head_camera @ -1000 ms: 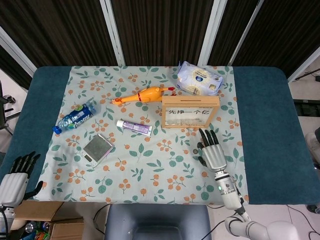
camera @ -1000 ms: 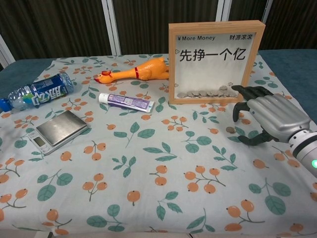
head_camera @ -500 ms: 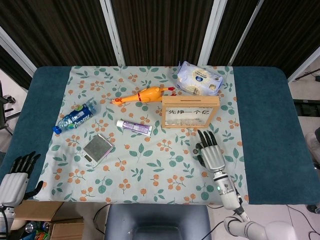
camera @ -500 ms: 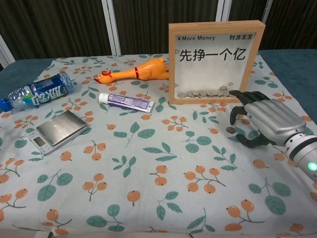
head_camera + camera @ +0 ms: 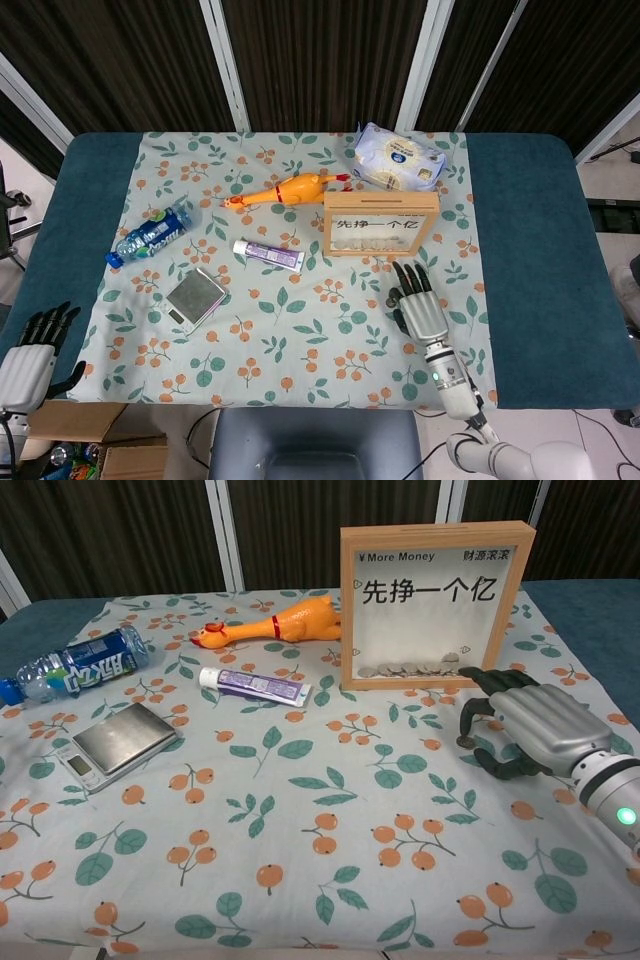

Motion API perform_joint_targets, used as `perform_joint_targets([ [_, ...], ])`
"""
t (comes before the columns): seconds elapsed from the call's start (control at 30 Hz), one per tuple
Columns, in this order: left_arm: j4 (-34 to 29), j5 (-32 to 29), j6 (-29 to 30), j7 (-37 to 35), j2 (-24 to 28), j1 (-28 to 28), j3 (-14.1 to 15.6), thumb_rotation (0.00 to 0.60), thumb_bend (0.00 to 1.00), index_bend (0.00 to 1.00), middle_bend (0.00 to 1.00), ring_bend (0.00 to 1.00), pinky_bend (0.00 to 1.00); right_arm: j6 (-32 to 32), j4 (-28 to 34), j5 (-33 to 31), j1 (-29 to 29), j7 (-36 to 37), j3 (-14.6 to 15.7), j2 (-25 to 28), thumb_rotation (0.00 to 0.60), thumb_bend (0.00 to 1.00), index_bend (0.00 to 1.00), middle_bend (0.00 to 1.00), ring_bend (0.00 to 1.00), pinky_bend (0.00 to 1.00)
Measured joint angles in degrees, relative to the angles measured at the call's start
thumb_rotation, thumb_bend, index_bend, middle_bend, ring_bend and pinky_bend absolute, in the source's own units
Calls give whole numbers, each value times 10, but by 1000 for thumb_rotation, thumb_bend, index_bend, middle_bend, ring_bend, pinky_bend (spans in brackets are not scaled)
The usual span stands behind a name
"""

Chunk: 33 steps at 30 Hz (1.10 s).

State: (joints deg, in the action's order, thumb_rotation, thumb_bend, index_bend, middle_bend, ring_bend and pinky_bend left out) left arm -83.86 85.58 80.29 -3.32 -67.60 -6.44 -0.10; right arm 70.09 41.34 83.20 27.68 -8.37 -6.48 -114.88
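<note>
On floral-cloth surface: rt hand, fingers apart & empty, over small coin beside wooden-framed glass coin box; pinch low, slow.

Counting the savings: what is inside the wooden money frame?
Inside the wooden money frame, a low heap of coins lies along the bottom behind the clear front. Above them is black lettering. The right hand covers part of the lower right corner.

Passage ahead of the right hand is blocked by the upright coin frame, just beyond the fingertips. Open cloth is found leftward, bounded further off by the toothpaste tube and the scale.
</note>
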Motion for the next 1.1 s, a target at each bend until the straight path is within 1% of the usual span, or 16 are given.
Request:
perform_joint_targets([
  [0.23, -3, -1, -3, 2, 2, -1, 0, 600, 357, 0, 0, 0, 0, -9, 1, -2, 0, -2, 1, 0, 600, 215, 539, 93, 0, 0],
  [0.67, -8, -1, -9, 9, 6, -4, 2, 600, 359, 0, 0, 0, 0, -25, 8, -12, 5, -6, -7, 3, 600, 215, 564, 93, 0, 0],
  [1.1, -7, -4, -16, 11, 3, -7, 2, 600, 358, 0, 0, 0, 0, -21, 6, -13, 10, -11, -11, 4, 600, 215, 659, 94, 0, 0],
])
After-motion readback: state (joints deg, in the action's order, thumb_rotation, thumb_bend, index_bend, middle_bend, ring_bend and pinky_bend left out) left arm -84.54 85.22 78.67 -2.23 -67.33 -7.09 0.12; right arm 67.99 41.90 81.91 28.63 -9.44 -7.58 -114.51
